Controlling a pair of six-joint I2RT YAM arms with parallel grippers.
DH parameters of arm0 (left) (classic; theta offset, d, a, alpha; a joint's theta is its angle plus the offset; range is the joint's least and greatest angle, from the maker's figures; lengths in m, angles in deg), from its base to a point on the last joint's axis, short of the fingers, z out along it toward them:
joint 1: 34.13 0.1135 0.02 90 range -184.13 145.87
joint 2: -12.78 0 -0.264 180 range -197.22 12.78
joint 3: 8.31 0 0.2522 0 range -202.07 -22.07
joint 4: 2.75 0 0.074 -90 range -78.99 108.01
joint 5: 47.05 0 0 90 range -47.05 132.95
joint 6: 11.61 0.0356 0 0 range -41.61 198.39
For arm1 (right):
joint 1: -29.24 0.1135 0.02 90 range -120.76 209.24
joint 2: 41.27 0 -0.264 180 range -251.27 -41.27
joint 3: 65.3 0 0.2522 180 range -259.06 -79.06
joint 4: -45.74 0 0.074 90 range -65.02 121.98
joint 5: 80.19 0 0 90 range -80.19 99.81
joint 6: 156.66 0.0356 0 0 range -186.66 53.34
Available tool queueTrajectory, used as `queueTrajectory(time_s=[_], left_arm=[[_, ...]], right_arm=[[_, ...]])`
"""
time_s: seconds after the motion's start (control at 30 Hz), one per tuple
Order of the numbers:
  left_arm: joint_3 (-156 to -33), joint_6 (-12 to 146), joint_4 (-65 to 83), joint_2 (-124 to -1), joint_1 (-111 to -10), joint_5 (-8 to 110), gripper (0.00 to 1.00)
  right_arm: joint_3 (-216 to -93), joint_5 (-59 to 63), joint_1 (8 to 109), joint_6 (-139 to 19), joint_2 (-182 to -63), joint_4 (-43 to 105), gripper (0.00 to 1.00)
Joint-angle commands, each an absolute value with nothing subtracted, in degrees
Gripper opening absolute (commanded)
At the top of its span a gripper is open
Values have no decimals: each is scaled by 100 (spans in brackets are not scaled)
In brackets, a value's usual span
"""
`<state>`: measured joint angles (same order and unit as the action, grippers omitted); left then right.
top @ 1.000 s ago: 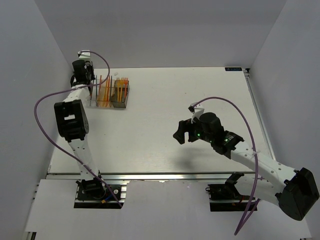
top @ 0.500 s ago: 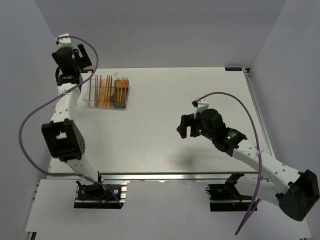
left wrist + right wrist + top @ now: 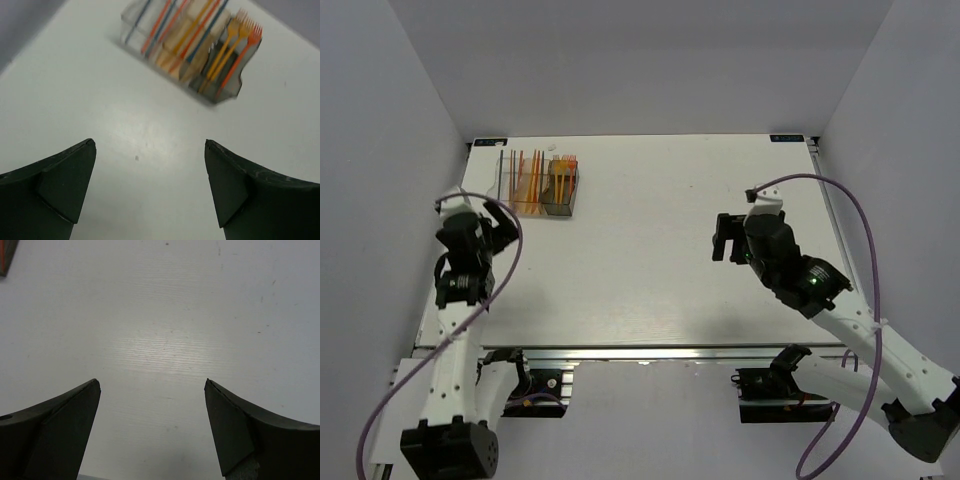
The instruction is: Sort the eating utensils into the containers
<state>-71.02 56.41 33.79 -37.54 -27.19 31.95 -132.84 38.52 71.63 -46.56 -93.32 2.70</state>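
The containers stand in a row at the table's back left, and the same containers show at the top of the left wrist view. The eating utensils stand inside them: sticks in the clear box, orange, red and blue pieces in the tan box, orange forks in the dark box. My left gripper is open above the table's left side, a little in front of the containers, holding nothing. My right gripper is open over the right middle of the table, with bare table between its fingers.
The white table ends at a metal rail along the near edge. Grey walls close in the left, back and right. Purple cables loop from both arms.
The left arm pulled away from the containers toward the near left, and its gripper opened wide. The right arm drew back to the right and slightly toward the back.
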Motion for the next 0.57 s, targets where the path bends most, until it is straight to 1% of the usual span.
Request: queueTrajectory(time_s=[0.0,0.07,0.17,0.23,0.3,0.53], left_arm=[[-6444,5527,3561,-2673,-2911,3549,98],[-6260,5580,3684,-2292,-3182,3128,98],[-5970,5554,3641,-1790,-3333,2889,98],[-6047,5562,3728,-1736,-3561,2810,98],[-5995,5571,3641,-1710,-3580,2731,98],[-5995,5580,3667,-1851,-3676,2783,98]], right_arm=[[-13242,4470,7152,-4671,-8856,-37,89],[-13014,4497,7152,-4653,-8541,-28,89],[-12715,4532,7152,-4583,-8119,112,89],[-12416,4514,7152,-4574,-7968,253,89],[-12275,4462,7152,-4539,-7897,306,89],[-12300,4426,7152,-4355,-8117,289,89]])
